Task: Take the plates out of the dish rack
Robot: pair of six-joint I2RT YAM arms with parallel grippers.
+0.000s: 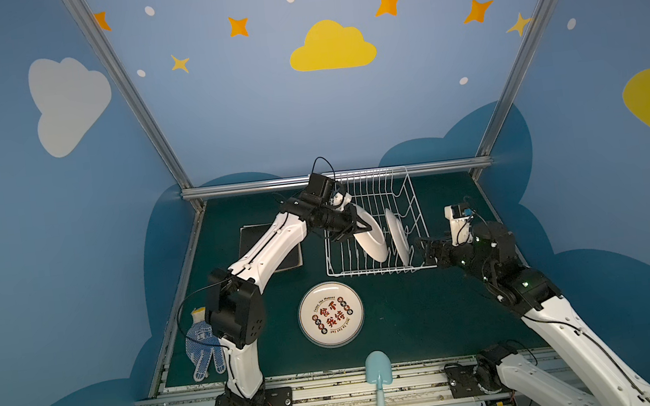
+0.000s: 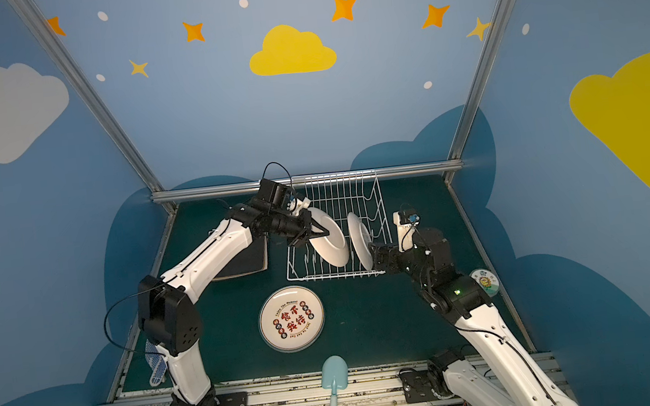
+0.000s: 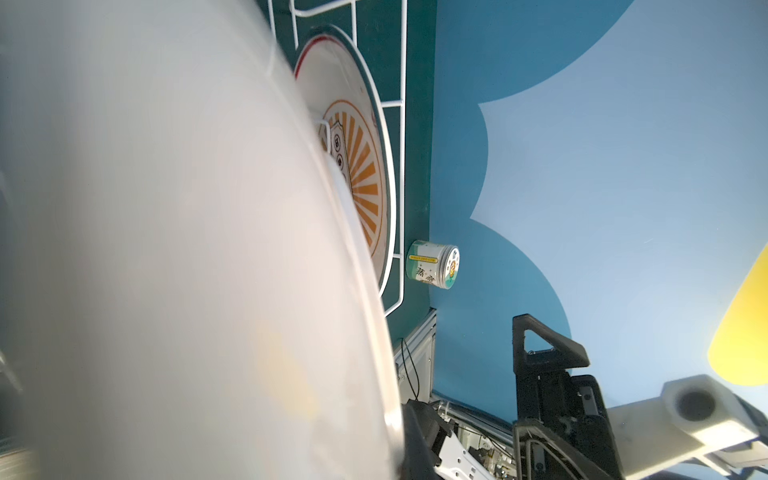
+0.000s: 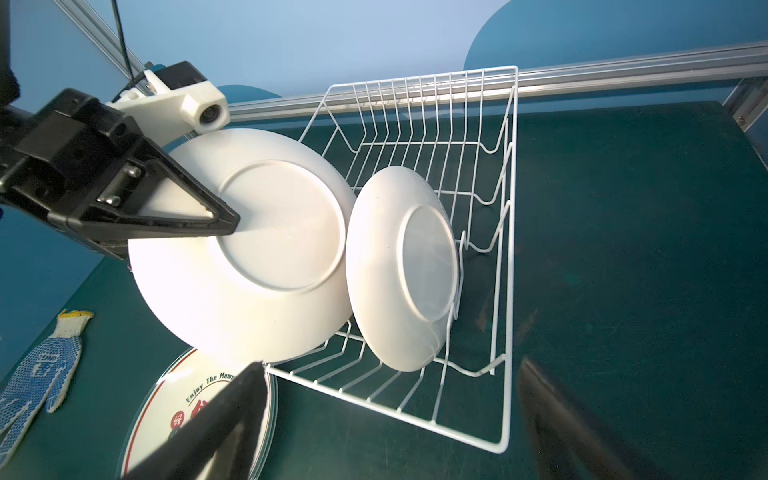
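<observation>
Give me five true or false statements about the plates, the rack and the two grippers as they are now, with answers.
1. The left gripper is shut on a round white plate. True.
2. The rack holds no plates. False: a second round plate stands on edge in it.
3. The right gripper grips a plate. False: it is open and holds nothing, by the rack's near right corner.
4. A printed plate lies face up on the table in front of the rack. True.
5. The black plate stands in the rack. False: it lies flat on the table left of the rack, partly under the left arm.
</observation>
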